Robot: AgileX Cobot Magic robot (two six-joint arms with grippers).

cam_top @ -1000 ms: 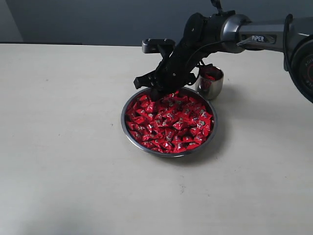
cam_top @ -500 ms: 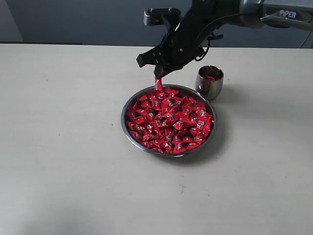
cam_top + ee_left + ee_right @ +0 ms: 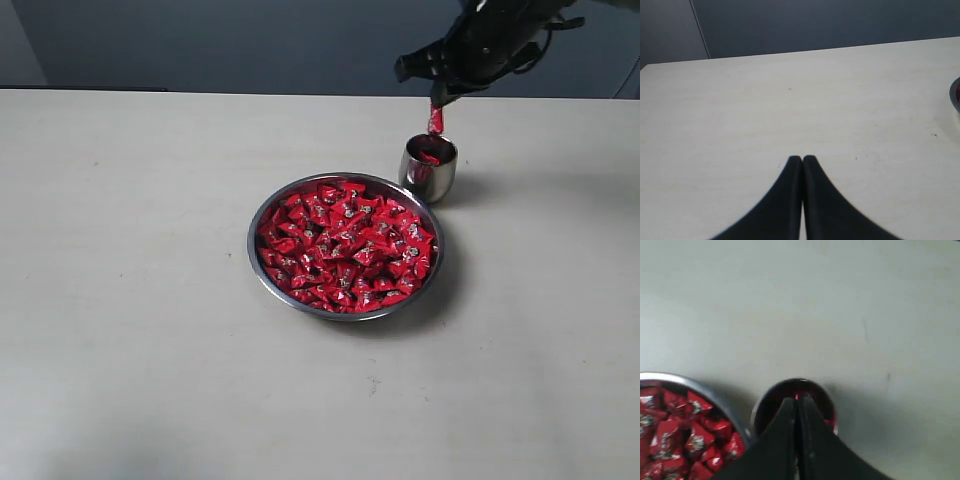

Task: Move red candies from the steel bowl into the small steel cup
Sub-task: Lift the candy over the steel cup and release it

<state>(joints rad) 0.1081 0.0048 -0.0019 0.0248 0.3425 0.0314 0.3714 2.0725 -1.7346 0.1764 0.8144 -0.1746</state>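
Red candies point(image 3: 345, 245) in crinkled, shiny wrappers fill the wide, shallow, round steel bowl point(image 3: 262, 262) on the pale counter point(image 3: 130, 330). One red-wrapped candy point(image 3: 435, 120) hangs from the tips of the black right end effector point(image 3: 437, 101), whose two fingers are pressed together on the wrapper's upper end. Directly beneath that end effector stands the small steel cup point(image 3: 428, 178), mirror-sided and rounded, upright and just beside the bowl's rim. The candy dangles over the cup's mouth, apart from it. The bowl lies below the end effector and off to one side, toward the middle of the counter.

The right wrist view looks down past the pinching tips into the cup, where some red already shows inside. The black left end effector point(image 3: 802, 160), out of the exterior view, points across bare counter with its fingers pressed together on nothing.

The step in hand appears to be the delivery, with a picked candy poised above its target. The next move calls for parting the fingers, perhaps after easing lower so that the light wrapper drops inside the narrow mouth and does not glance off the rim. Then comes a trip back to the bowl. With the bowl so full, the job looks far from done.
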